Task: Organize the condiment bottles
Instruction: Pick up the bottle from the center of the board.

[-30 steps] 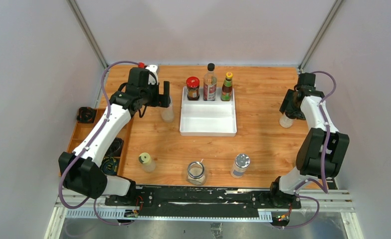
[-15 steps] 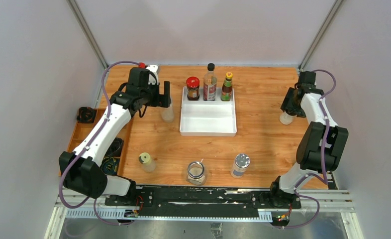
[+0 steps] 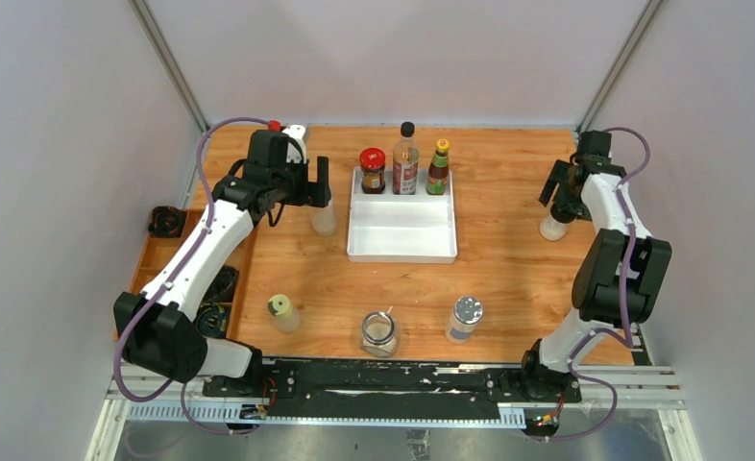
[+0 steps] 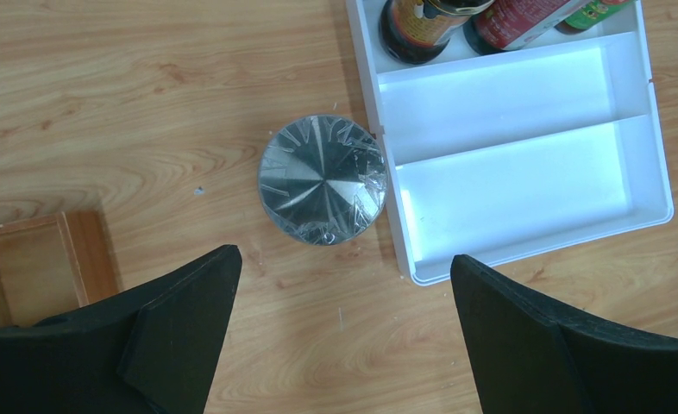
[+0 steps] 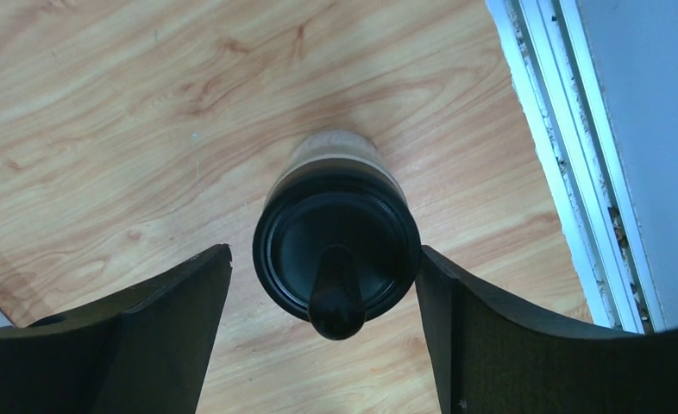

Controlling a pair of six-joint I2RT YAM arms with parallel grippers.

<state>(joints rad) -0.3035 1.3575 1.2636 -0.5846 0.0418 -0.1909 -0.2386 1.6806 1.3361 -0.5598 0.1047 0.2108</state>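
My left gripper (image 4: 344, 276) hangs open above the wood. A clear bottle with a silver foil cap (image 4: 323, 181) stands just ahead of it, beside the white tray (image 4: 525, 190). The tray's far end holds three condiment bottles: a red-capped jar (image 3: 373, 170), a tall black-capped bottle (image 3: 405, 158) and a yellow-capped one (image 3: 438, 166). At the far right my right gripper (image 5: 323, 252) is open, with its fingers on either side of a black-capped bottle (image 5: 335, 246). A gap shows on the left side. In the overhead view this bottle (image 3: 552, 229) stands upright below the right gripper (image 3: 558, 197).
Near the front edge stand a pale-capped bottle (image 3: 281, 312), an open glass jar (image 3: 379, 333) and a silver-capped jar (image 3: 464, 319). A red cable end peeks out behind the left gripper. A wooden box (image 3: 151, 264) with black cables lies at the left. The table's right rail (image 5: 560, 129) runs close to the right gripper.
My right gripper has opened off the black-capped bottle and drawn back a little toward the far side. The bottle stays standing. The left arm has not moved.
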